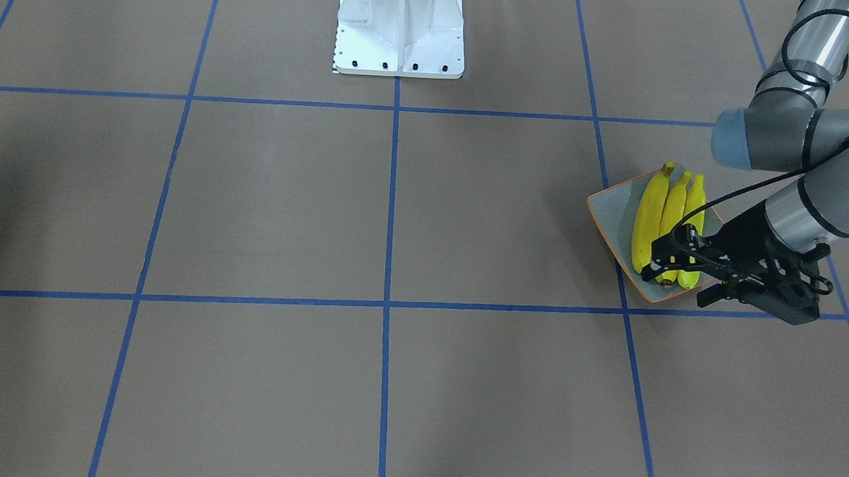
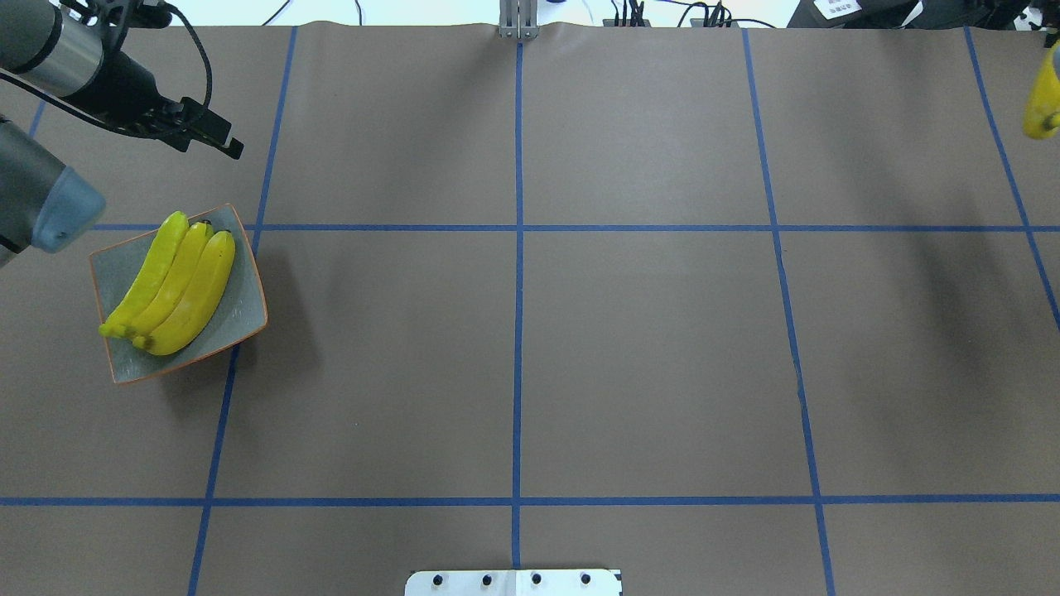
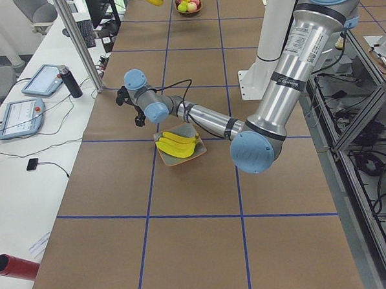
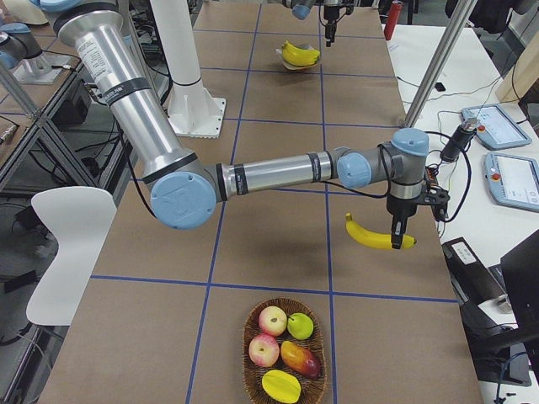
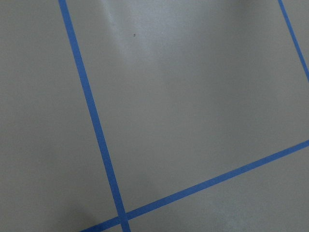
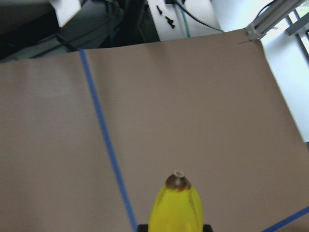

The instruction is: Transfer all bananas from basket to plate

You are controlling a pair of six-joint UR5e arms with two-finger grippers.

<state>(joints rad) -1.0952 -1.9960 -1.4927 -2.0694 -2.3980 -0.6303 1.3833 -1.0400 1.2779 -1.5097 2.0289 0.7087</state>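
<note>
Three bananas (image 2: pixel 174 285) lie side by side on the grey-blue plate (image 2: pixel 244 310) at the table's left; they also show in the front view (image 1: pixel 663 216). My left gripper (image 1: pixel 676 283) is open and empty, hovering just beyond the plate's far end. My right gripper (image 4: pixel 396 229) is shut on a fourth banana (image 4: pixel 375 236) and holds it in the air above the table, past the basket (image 4: pixel 253 370). That banana fills the bottom of the right wrist view (image 6: pixel 176 208) and shows at the overhead view's right edge (image 2: pixel 1042 103).
The wicker basket holds apples (image 4: pixel 273 321), a mango and a yellow starfruit. The white robot base (image 1: pixel 400 30) stands at the middle of the near edge. Tablets (image 4: pixel 514 181) and a dark bottle (image 3: pixel 71 81) lie on the operators' white table beyond the far edge.
</note>
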